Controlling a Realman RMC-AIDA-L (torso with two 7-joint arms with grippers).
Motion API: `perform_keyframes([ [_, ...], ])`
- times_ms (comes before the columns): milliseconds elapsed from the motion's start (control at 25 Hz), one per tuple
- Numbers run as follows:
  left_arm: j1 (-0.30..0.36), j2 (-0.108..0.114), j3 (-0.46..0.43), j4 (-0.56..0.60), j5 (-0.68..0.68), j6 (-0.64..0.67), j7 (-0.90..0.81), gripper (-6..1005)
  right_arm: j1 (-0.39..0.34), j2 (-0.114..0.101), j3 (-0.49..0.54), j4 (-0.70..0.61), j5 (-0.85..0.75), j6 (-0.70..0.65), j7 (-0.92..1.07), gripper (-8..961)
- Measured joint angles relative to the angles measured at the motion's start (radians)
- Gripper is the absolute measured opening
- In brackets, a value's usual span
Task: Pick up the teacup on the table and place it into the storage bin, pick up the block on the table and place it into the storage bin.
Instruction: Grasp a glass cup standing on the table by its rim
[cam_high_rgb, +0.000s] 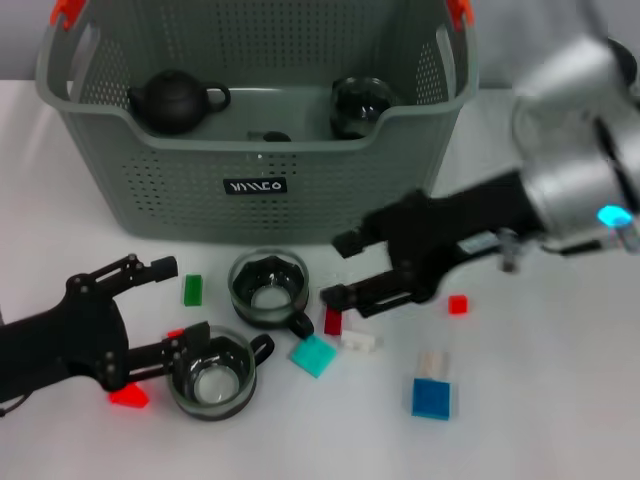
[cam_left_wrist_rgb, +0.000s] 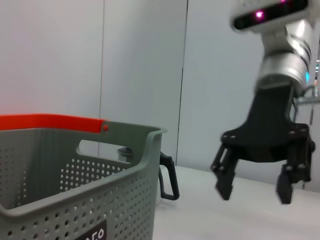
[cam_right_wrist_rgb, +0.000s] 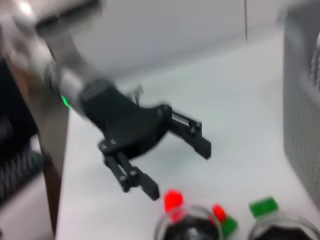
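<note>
The left tool (cam_high_rgb: 170, 305) is held well above the tabletop's near left corner, fingers spread and holding nothing, one finger above the nearer teacup (cam_high_rgb: 211, 375), pointing level. A second teacup (cam_high_rgb: 268, 288) stands just behind, in front of the storage bin (cam_high_rgb: 150, 190) at the far edge. The bin already holds a dark teapot (cam_high_rgb: 176, 100) and a glass cup (cam_high_rgb: 360, 107). The right tool (cam_high_rgb: 340, 268) reaches in from the right, jaws released and empty, poised over the dark red block (cam_high_rgb: 333, 321), probably to pick it. Teal (cam_high_rgb: 314, 355), white (cam_high_rgb: 359, 340) and blue (cam_high_rgb: 432, 397) blocks lie near the front edge.
</note>
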Motion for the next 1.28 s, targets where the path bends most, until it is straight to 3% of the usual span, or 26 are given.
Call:
perform_keyframes([
  [120,-0.011,0.003,-0.001,0.000,0.000,-0.002,-0.001,841,-0.135,-0.003,0.080,0.112,0.182,0.001,-0.281,711],
  [240,-0.037,0.011,-0.002,0.000,-0.001,-0.004,-0.035,841,-0.215,-0.003,0.151,0.299,0.315,-0.002,-0.546,711],
  [360,-0.069,0.022,0.007,0.008,0.004,-0.006,-0.138,842,-0.224,-0.004,0.225,0.491,0.348,0.001,-0.729,711],
  [480,-0.104,0.036,0.061,0.068,0.027,0.001,-0.346,842,-0.220,-0.007,0.266,0.613,0.344,0.016,-0.841,712],
  [680,-0.174,0.046,0.222,0.277,0.121,0.007,-0.803,842,-0.235,-0.007,0.285,0.651,0.344,0.022,-0.879,712],
  [920,-0.255,0.035,0.446,0.461,0.256,-0.078,-1.232,841,-0.244,-0.009,0.307,0.654,0.347,0.037,-0.881,713],
  [1080,-0.334,0.041,0.587,0.502,0.361,-0.124,-1.437,841,-0.242,-0.010,0.311,0.655,0.346,0.038,-0.884,713],
  [1280,-0.429,0.034,0.709,0.502,0.530,-0.179,-1.575,842,-0.243,-0.008,0.312,0.655,0.346,0.038,-0.884,711],
])
